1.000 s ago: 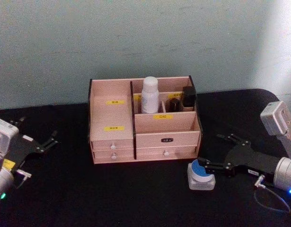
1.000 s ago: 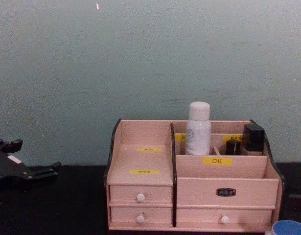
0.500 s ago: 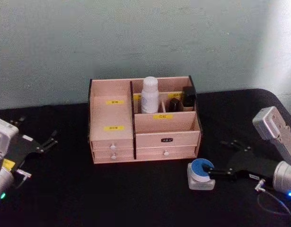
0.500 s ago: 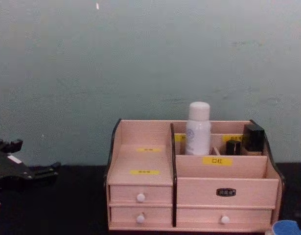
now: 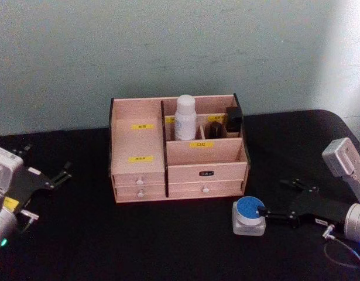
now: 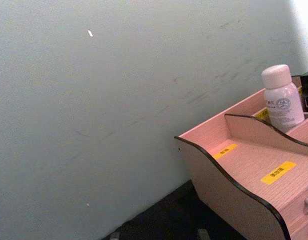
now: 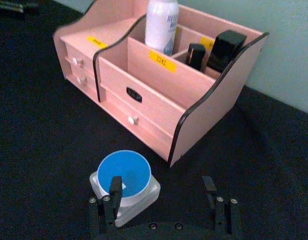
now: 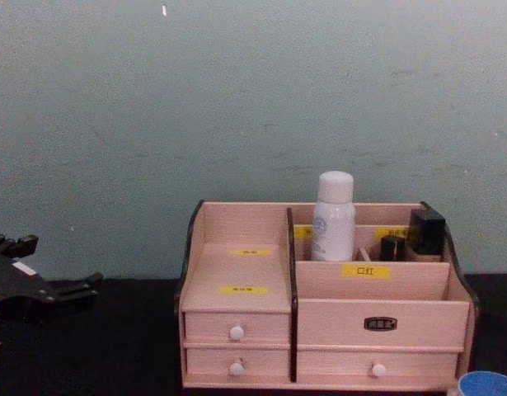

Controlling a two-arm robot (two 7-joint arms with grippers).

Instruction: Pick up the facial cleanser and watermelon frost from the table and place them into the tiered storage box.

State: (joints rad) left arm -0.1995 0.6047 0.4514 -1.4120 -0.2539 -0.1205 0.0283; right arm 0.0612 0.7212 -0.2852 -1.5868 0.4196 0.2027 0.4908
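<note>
Head view: a black, matte bench runs back to a pale grey-green wall, scuffed and bare, with a bright patch of light at its upper right corner. The right wrist view shows the bench surface dark and unmarked right up to the foot of the wall.

The right hand lies low over the bench with its fingers spread wide, gripping nothing. The blue-lidded jar stands on the bench at the tip of its nearer finger. In the right wrist view that fingertip overlaps the blue lid, though I cannot tell whether it touches, and the other finger is well apart from the jar over bare bench.

The tiered storage box stands ahead of this hand, near but apart from the jar, with its back close to the wall. A white bottle stands upright in a rear compartment, and two dark containers stand in the compartments beside it.

The left hand rests at the far side of the box, well apart from it, fingers parted and empty.
</note>
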